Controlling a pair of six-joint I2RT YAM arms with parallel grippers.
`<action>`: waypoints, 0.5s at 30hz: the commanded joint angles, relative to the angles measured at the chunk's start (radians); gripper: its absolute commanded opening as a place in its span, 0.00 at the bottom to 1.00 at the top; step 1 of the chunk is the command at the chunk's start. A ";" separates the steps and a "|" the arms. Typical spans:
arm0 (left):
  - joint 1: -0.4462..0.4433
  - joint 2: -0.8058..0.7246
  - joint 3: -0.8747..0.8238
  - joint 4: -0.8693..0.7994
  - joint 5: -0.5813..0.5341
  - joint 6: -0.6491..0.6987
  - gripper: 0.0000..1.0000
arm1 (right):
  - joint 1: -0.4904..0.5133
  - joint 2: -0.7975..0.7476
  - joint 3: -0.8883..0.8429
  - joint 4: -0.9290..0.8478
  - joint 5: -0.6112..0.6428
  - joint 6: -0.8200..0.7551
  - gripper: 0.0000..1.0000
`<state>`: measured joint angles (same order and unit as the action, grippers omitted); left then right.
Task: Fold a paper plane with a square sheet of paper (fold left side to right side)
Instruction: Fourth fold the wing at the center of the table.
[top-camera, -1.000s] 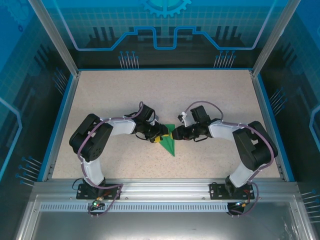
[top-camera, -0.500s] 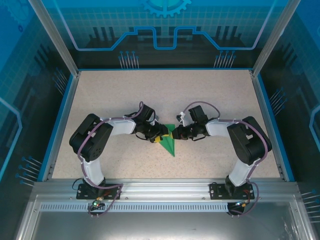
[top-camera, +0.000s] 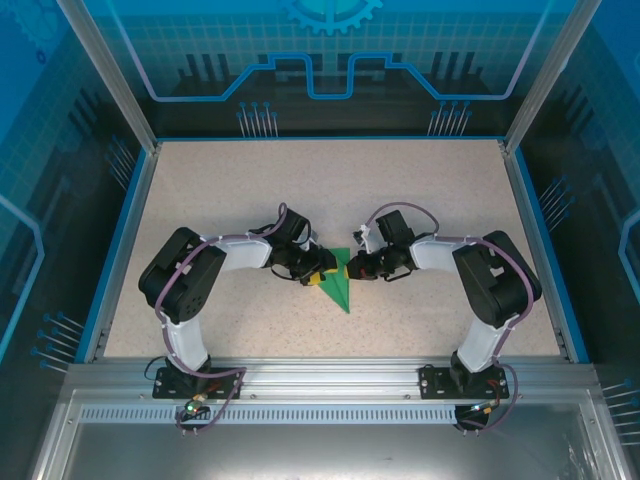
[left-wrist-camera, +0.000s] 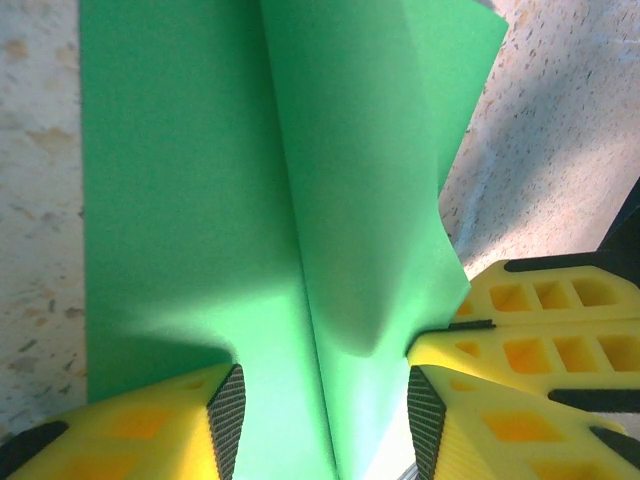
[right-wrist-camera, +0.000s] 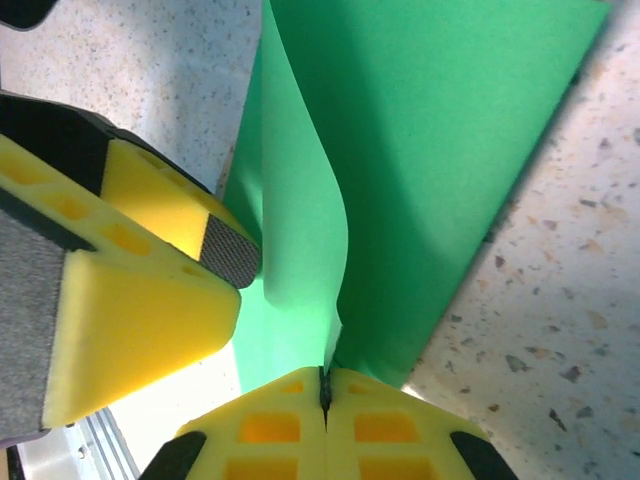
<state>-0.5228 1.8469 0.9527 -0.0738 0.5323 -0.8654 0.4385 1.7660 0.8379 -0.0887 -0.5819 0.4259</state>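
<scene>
The paper (top-camera: 338, 285), a narrow creased shape, lies just nearer than the bench's (top-camera: 250, 190) middle, with one flap raised. The right pincer (right-wrist-camera: 325, 385), just right of that middle, is pressed together on the flap's edge. The left pincer (left-wrist-camera: 325, 400), just left of it, stands spread, its fingers (left-wrist-camera: 150, 435) astride the raised fold.

Top cam: tips of left gripper (top-camera: 319, 278) & right gripper (top-camera: 351, 269) too small to read, and they cover part of the square sheet of paper (top-camera: 340, 292). Wrist cams: sheet cut off at frame top, beyond jaws. Its edge is hidden inside right jaws' pinch.
</scene>
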 joint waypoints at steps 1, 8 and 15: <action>-0.005 0.043 0.002 -0.021 -0.018 0.012 0.50 | 0.003 0.027 0.019 -0.034 0.018 -0.019 0.01; -0.003 0.043 0.001 -0.020 -0.018 0.012 0.50 | 0.008 0.042 0.022 -0.044 0.033 -0.019 0.01; -0.005 0.043 0.001 -0.021 -0.016 0.012 0.50 | 0.014 0.061 0.035 -0.057 0.050 -0.027 0.01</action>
<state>-0.5228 1.8469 0.9527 -0.0738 0.5327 -0.8654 0.4404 1.8030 0.8494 -0.1154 -0.5503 0.4179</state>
